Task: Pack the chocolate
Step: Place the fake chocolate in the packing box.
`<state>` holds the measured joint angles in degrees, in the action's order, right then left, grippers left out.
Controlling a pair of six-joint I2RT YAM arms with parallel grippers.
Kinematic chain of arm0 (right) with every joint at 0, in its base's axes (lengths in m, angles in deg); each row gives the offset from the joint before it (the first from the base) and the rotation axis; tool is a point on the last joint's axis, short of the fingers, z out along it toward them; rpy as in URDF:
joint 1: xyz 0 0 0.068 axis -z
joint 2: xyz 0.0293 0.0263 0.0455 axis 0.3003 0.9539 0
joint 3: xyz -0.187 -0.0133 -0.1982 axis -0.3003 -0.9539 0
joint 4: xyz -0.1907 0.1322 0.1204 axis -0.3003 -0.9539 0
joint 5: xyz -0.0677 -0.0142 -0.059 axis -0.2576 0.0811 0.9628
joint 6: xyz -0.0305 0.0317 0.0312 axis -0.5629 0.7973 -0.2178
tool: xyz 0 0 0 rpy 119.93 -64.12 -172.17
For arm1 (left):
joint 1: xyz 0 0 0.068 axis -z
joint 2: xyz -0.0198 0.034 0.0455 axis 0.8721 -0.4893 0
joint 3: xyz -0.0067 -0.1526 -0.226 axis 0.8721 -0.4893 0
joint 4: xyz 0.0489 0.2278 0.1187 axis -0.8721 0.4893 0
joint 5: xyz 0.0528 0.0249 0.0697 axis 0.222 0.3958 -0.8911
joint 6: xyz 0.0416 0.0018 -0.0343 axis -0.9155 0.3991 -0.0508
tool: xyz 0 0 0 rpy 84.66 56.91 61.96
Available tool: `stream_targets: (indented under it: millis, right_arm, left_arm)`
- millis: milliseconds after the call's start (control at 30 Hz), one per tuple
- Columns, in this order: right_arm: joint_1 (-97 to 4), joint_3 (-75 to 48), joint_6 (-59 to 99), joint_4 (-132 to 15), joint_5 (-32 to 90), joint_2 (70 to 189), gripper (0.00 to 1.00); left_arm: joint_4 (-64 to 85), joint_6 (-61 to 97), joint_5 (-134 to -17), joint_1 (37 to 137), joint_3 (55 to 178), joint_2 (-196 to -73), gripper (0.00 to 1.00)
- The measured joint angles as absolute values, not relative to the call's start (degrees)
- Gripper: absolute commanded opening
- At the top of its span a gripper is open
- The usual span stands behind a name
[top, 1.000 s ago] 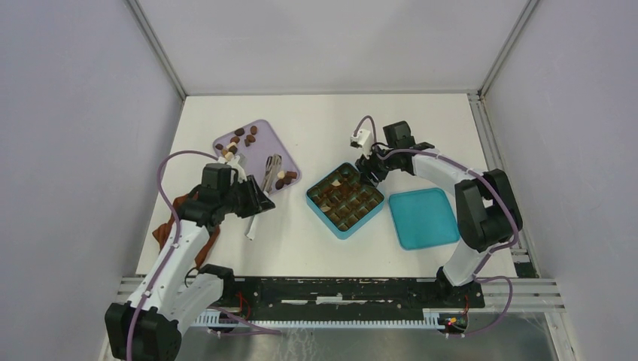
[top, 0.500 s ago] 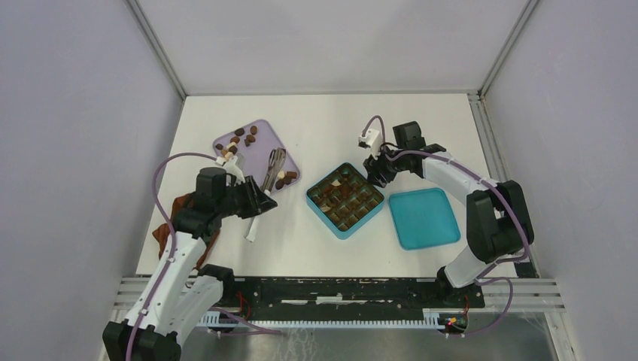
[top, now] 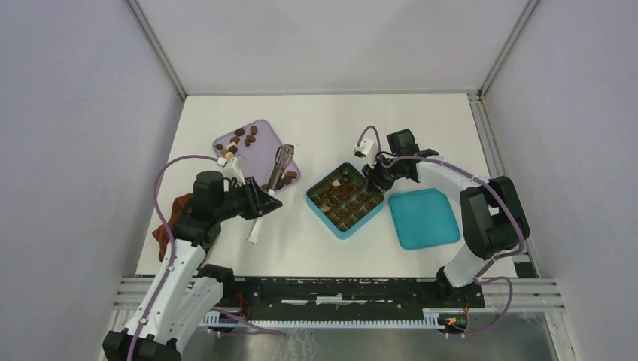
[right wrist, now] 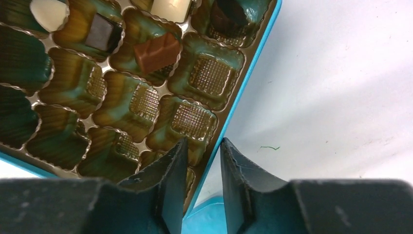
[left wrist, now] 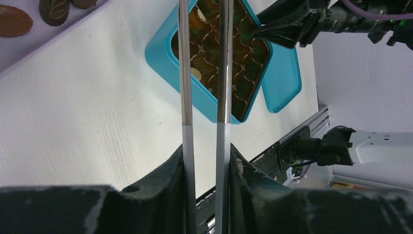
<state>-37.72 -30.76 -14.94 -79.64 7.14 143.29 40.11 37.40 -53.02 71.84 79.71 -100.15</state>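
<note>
Nearest on the left of the white table (top: 316, 128), a crumpled reddish-brown cloth (top: 180, 203) lay partly under the left arm. Just right of it, the left gripper (top: 261, 204) was clamped on a pair of slim steel tongs (left wrist: 223, 73). The two blades ran out between its fingers with a narrow gap between them. From above, the blade tips reached over the near right part of the flat lilac tray (top: 262, 147).

At about the same depth on the right lay a square teal lid (top: 423, 218), flat on the table and just beside the box. Left of the lid, near the middle of the table, sat the square teal box (top: 325, 219), turned corner-on, with a glossy brown grid of cells inside. Most cells seen from the right wrist were empty. A few toward the far side held pieces: two cream ones, a dark square, a brown bar and a dark round one.

The right gripper (right wrist: 202, 146) hung at the box's right corner. Its fingers stood narrowly apart, with the teal wall in line with the gap and nothing pinched between them.

Farthest back on the left, most of the chocolate (top: 242, 138) lay loose on the tray. It clustered at the far left corner, with a few pieces at the near right edge by the tongs.
</note>
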Motion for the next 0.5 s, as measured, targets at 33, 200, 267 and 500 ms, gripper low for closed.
stream_targets:
  millis: [33, 200, 267, 500]
  right_arm:
    - [-38.0, -30.8, -14.9, -79.6, 7.5, 143.5, 0.29]
    - [-39.2, -30.8, -14.2, -78.2, 10.2, 143.7, 0.09]
    - [-39.7, -30.8, -13.6, -77.2, 11.2, 143.7, 0.02]
    - [-41.7, -31.6, -13.3, -75.2, 12.8, 143.0, 0.0]
  left_arm:
    - [39.7, 37.6, -52.7, 72.0, 79.5, -99.9, 0.02]
    - [37.3, 39.8, -51.2, 72.4, 78.1, -97.7, 0.02]
    - [36.7, 40.4, -50.6, 72.5, 77.7, -97.2, 0.02]
    - [35.9, 41.2, -49.8, 72.7, 77.6, -96.7, 0.02]
